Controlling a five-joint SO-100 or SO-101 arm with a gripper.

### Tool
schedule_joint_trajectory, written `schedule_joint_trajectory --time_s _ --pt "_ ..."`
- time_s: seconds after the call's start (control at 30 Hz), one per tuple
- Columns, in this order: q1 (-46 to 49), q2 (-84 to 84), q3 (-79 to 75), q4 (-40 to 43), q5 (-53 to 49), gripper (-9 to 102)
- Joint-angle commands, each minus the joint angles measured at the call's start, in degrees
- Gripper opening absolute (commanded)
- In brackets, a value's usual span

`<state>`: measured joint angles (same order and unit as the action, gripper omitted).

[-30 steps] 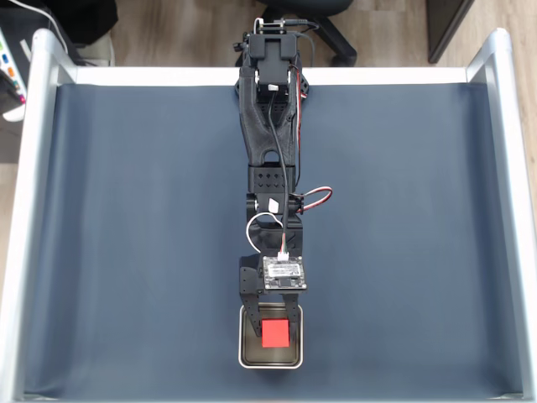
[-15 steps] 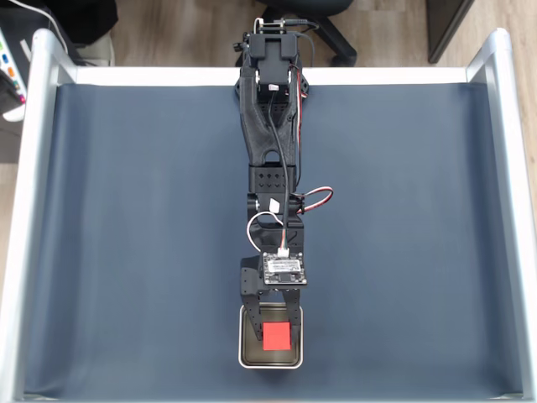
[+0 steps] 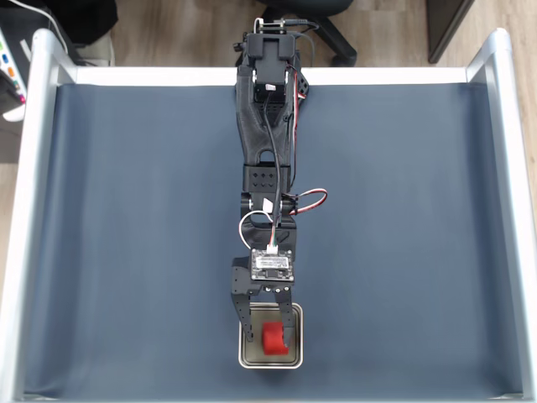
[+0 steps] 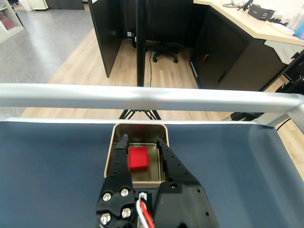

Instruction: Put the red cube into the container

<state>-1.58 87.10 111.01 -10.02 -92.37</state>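
- The arm [image 3: 267, 143] reaches straight down the middle of the table [image 3: 126, 252] in the fixed view, from its base at the far edge to the near edge, where the container [image 3: 270, 363] sits.
- The gripper [image 3: 270, 334] hangs over the container's opening; in the wrist view [image 4: 142, 148] its two black fingers point into the tin.
- The jaws stand open, with a plain gap between the fingers in the wrist view.
- The red cube [image 4: 138, 158] lies between the fingers in the wrist view, apart from the right one; whether it touches the left one cannot be told.
- In the fixed view the red cube [image 3: 273, 338] shows within the container's outline, blurred and tilted, partly covered by a finger. Whether it rests on the bottom cannot be told.
- The container [image 4: 118, 137] has a shiny rim and dull inside, and stands on the dark blue mat just short of the table's silver rail [image 4: 152, 97].
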Motion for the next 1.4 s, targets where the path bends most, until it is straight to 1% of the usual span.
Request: schedule_joint_trajectory --time_s 0.0,0.43,0.53,0.63,0.7,0.8,0.97,1.1,1.23,1.37 --pt "0.5 1.0 -0.6 -1.2 0.5 21" --pt "0.6 2.5 -0.8 -1.2 1.4 20" --pt "0.4 4.5 -1.1 -1.1 2.1 16" --pt "0.4 7.7 -0.5 -0.8 1.8 9" --pt "0.4 11.1 0.1 1.5 2.5 4" --pt "0.4 17.5 2.0 6.5 3.1 0" --pt "-0.1 32.9 12.8 12.5 3.5 0" --pt "-1.1 45.7 22.2 20.0 3.3 0" --pt "-2.0 58.3 32.3 24.6 3.4 0" --pt "-1.9 70.0 40.3 32.3 3.9 0"
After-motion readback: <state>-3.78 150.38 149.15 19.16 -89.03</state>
